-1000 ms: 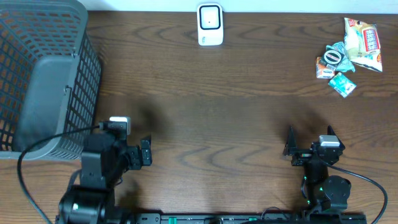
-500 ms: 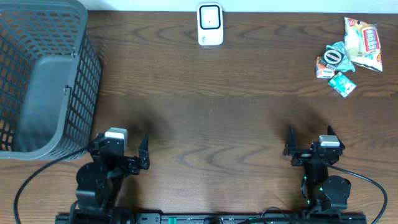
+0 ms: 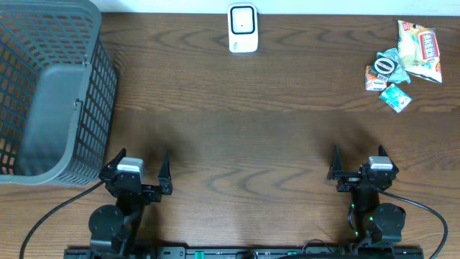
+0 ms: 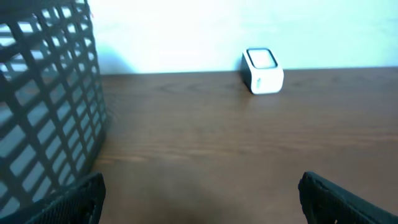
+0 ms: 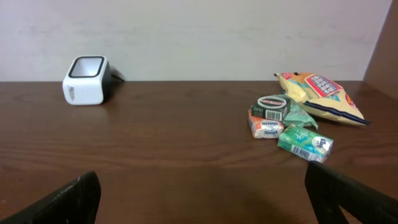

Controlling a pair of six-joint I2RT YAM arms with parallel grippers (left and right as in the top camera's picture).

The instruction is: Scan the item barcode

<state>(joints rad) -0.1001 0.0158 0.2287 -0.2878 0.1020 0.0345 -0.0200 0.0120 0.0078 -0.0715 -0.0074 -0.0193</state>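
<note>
**A:** Where are the goods for scanning?

**B:** In a small heap on the table (image 3: 251, 122), far to the right of the white scanner (image 3: 243, 29). There is a yellow chip bag (image 3: 419, 43). On the scanner's side of it lie a dark rectangular pack (image 3: 387, 65), an orange packet (image 3: 374, 79) and a teal packet (image 3: 396, 97). They touch or overlap one another.

**A:** And the scanner itself?

**B:** It stands upright at the table's far edge, by the pale wall, with its dark-framed window turned upward.

**A:** What are the arms doing?

**B:** The left fingers (image 4: 345, 202) are spread wide and hold nothing. They are on the near side of the table, left of the scanner and well apart from it. The right fingers (image 5: 351, 199) are also wide apart and empty, on the near side to the right of the scanner. The heap lies further right of the scanner than they do, and neither pair touches it.

**A:** Anything else there?

**B:** A grey mesh basket (image 3: 50, 86) is well to the left of the scanner.
</note>
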